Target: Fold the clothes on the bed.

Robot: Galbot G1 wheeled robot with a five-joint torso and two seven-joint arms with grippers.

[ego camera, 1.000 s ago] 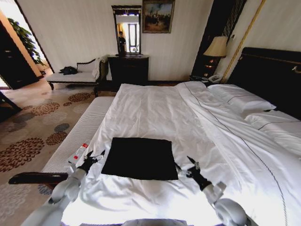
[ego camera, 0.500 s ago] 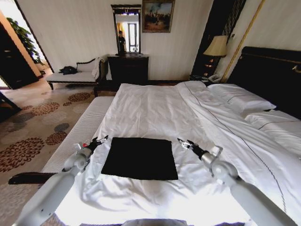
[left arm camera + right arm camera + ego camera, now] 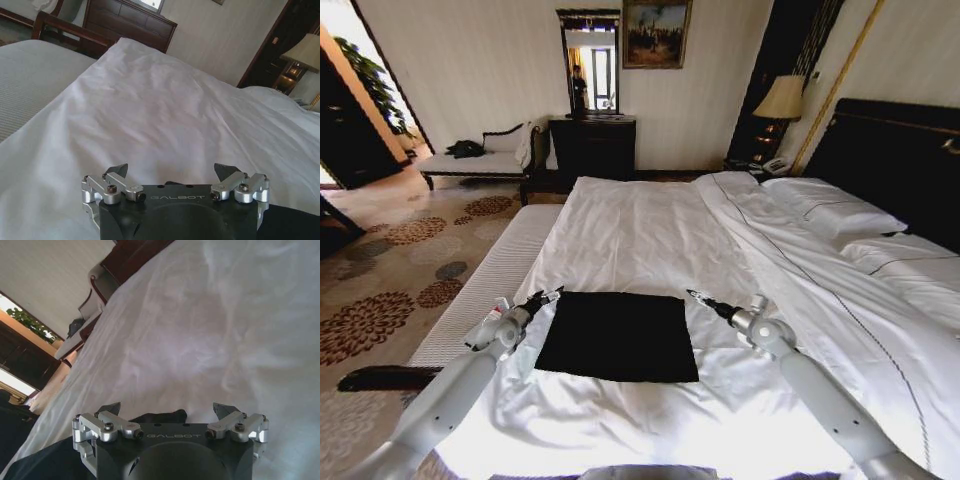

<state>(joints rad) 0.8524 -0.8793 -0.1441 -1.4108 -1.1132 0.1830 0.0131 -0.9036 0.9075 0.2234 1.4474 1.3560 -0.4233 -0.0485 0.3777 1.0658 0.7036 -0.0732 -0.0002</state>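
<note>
The black T-shirt point(image 3: 618, 336), folded into a square, is laid flat on the bed point(image 3: 650, 235), flanked at its far corners by the left claw point(image 3: 546, 296) and right claw point(image 3: 697, 297), both spread open and empty.

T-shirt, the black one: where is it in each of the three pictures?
Head view: T-shirt, a flat black rectangle on the near bed.
Left wrist view: black patch at the edge, beside the open left gripper.
Right wrist view: black patch at the edge, beside the open right gripper.
Shared landmark: the white bed.
</note>
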